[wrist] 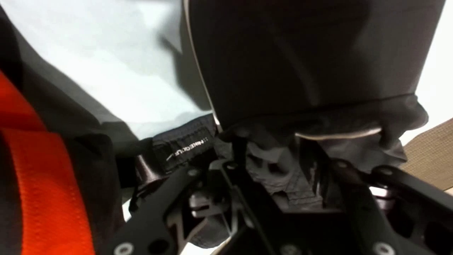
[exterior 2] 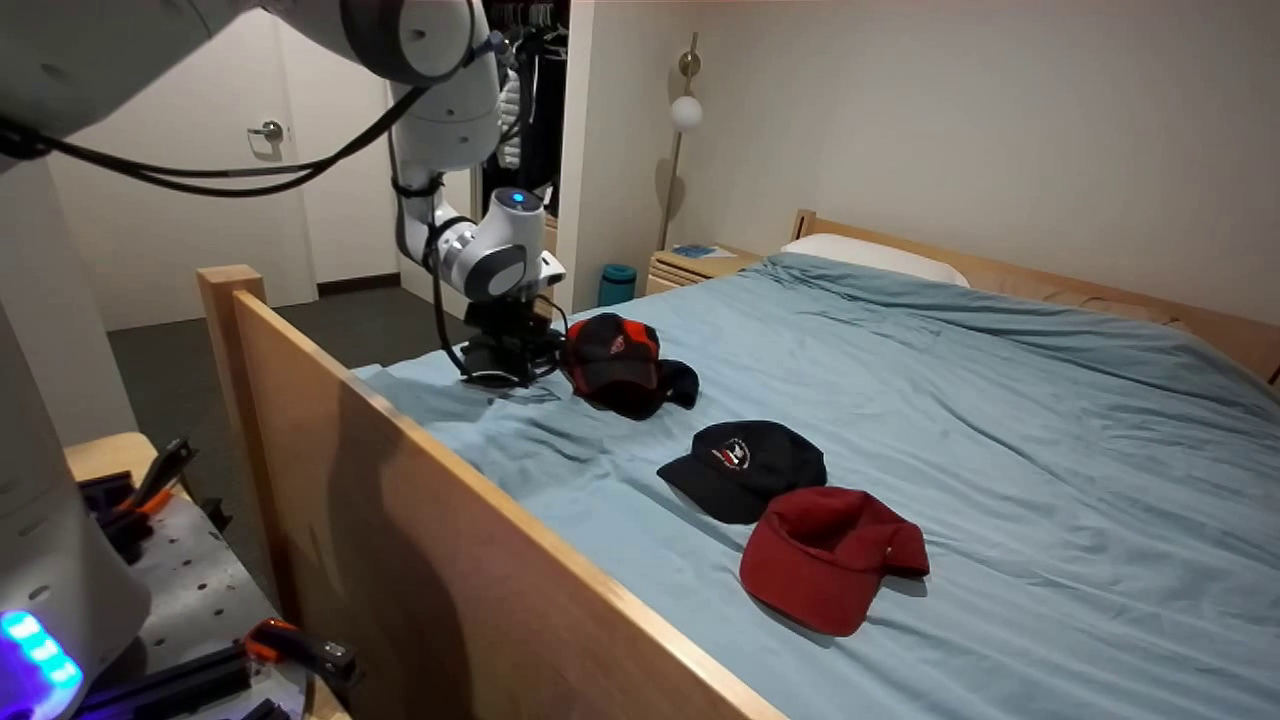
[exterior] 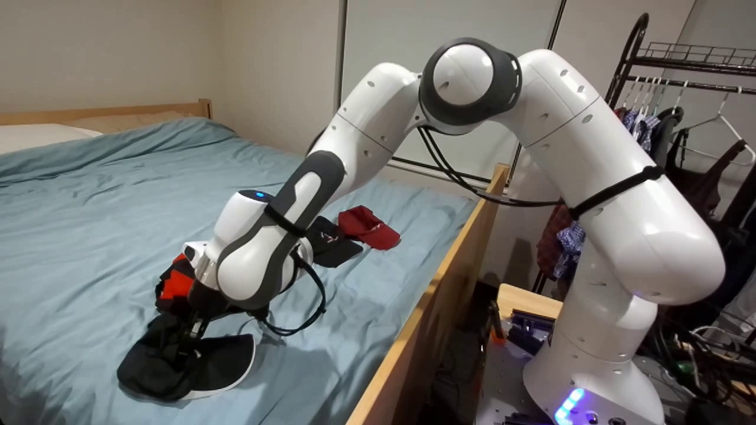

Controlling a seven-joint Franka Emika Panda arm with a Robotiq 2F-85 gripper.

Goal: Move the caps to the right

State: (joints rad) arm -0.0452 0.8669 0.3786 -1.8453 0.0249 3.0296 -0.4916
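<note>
Black cap (exterior: 168,375) is lying under the gripper (wrist: 271,147); fingers (wrist: 240,154) are standing apart, cap cloth between. In an exterior view black-and-red cap (exterior: 176,286) is sitting at the gripper's 12 o'clock, red cap (exterior: 357,221) at 2. Probably light, floppy; I'd be pinching crown, not stiffer brim (exterior: 225,363).

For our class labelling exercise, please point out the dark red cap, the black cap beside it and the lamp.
Dark red cap (exterior 2: 815,580), in an exterior view: on its brim.
Black cap (exterior 2: 772,460), in an exterior view: on its crown.
Lamp (exterior 2: 686,113), in an exterior view: on its round white globe.
</note>
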